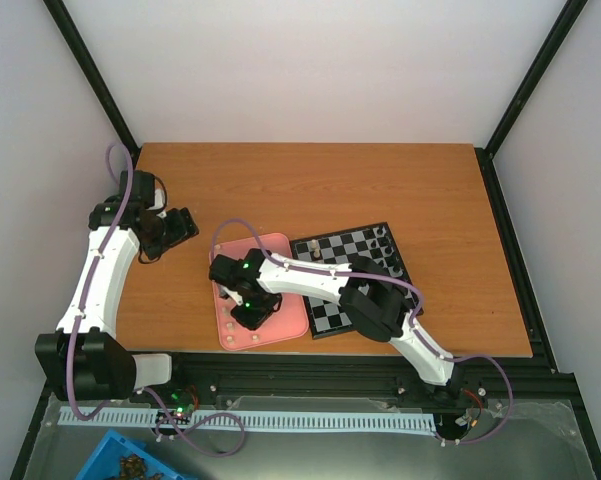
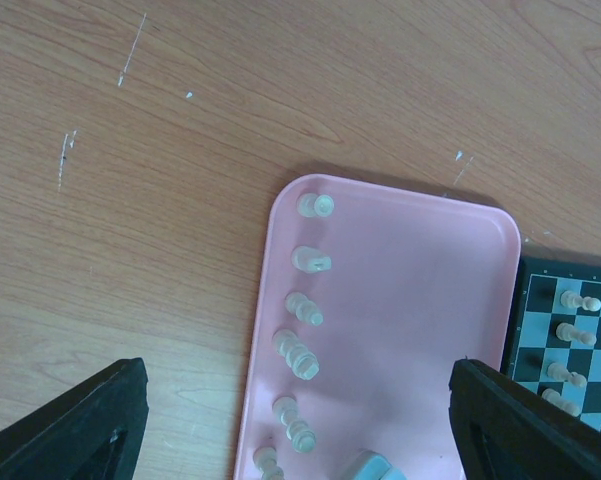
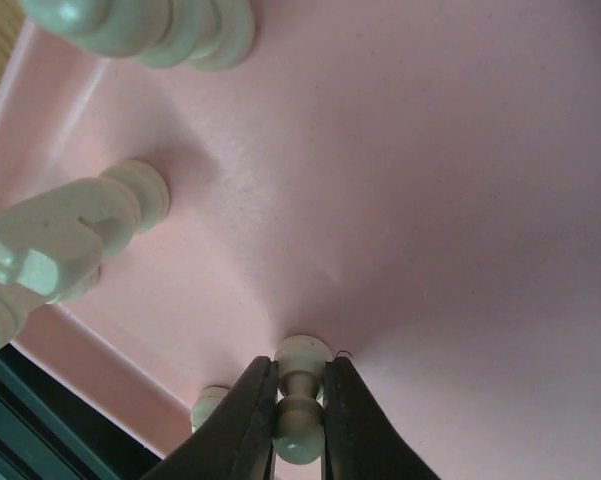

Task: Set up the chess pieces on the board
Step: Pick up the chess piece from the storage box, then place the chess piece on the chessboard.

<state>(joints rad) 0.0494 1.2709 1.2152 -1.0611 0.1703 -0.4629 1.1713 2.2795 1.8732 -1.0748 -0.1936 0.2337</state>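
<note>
The board (image 1: 330, 245) lies right of the pink tray (image 1: 280, 245), with some cream pieces (image 1: 383, 243) at its far end. Several cream chess pieces (image 2: 298, 355) stand along the tray's left edge. My right gripper (image 3: 300, 420) is low over the tray (image 3: 430, 180), shut on a cream pawn (image 3: 300, 405) whose base touches the tray floor. Other cream pieces (image 3: 65, 240) stand close by. My left gripper (image 1: 178, 226) hovers open and empty over the bare table left of the tray (image 2: 410, 300).
The wooden table (image 1: 310, 180) ends at a black rail at the near edge. The right arm (image 1: 380, 300) stretches over the board's near part. A blue bin (image 1: 130, 462) sits below the table edge at the bottom left.
</note>
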